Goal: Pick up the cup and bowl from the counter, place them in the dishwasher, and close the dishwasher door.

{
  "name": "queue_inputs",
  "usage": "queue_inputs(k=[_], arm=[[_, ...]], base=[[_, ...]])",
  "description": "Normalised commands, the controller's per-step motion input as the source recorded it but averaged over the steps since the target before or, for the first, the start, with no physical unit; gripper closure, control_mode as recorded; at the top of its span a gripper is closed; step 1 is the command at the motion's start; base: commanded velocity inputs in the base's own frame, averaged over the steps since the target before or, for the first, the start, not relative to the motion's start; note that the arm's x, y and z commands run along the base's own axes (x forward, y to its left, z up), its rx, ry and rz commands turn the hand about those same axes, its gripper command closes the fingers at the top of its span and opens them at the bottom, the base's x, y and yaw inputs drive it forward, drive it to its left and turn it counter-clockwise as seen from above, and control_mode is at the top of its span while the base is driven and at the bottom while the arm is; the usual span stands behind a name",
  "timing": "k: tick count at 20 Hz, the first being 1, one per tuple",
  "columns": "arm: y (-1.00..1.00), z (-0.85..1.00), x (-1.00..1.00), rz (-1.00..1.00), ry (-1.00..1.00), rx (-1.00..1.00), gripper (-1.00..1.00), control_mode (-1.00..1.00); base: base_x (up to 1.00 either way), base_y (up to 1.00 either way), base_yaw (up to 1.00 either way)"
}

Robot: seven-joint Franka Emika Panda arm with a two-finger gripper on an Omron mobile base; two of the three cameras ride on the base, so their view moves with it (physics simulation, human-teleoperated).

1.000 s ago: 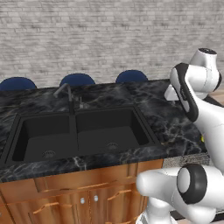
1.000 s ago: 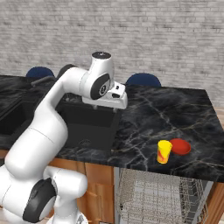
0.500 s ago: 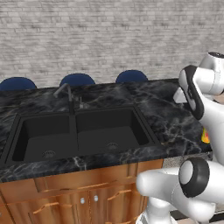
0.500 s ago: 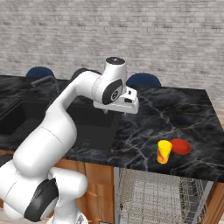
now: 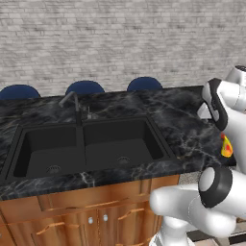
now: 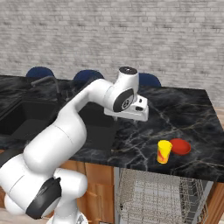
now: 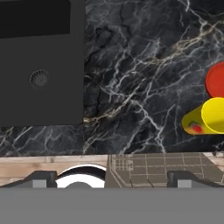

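Observation:
The yellow cup stands upright on the black marble counter near its front edge. The red bowl sits right beside it on the right. In the hand view the cup and the bowl lie at the right edge. A sliver of the cup peeks out behind my arm in the left base view. My gripper hovers above the counter, to the left of the cup and apart from it. Its fingertips stand wide open with nothing between them. The dishwasher's grey wire rack is pulled out under the counter edge. The dishwasher door is folded down open.
A black double sink with a faucet lies left of the gripper. Brown wooden cabinets run below it. Blue stool tops line the counter's far side before a brick wall. The counter's right edge is close to the bowl.
My arm has swung to the right over the counter, from above the sink toward the cup and bowl. The gripper stays open. Cup and bowl have not moved.

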Motion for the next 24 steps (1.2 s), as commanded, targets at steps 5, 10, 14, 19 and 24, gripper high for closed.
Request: queue_inputs(k=[5,10,14,19,24], arm=[[-0.31,-0.26,0.03,0.0,0.01,0.01,-1.0,-1.0],[-0.28,-0.32,0.03,0.0,0.02,0.02,-1.0,-1.0],[-0.26,-0.36,0.04,0.0,0.03,0.04,-1.0,-1.0],[-0.24,-0.36,0.05,0.0,0.04,0.05,-1.0,-1.0],[-0.25,-0.25,0.18,0.0,0.04,0.03,-1.0,-1.0]], base=[[0.0,0.0,0.0],[0.0,0.0,0.0],[0.0,0.0,0.0],[0.0,0.0,0.0],[0.0,0.0,0.0]])
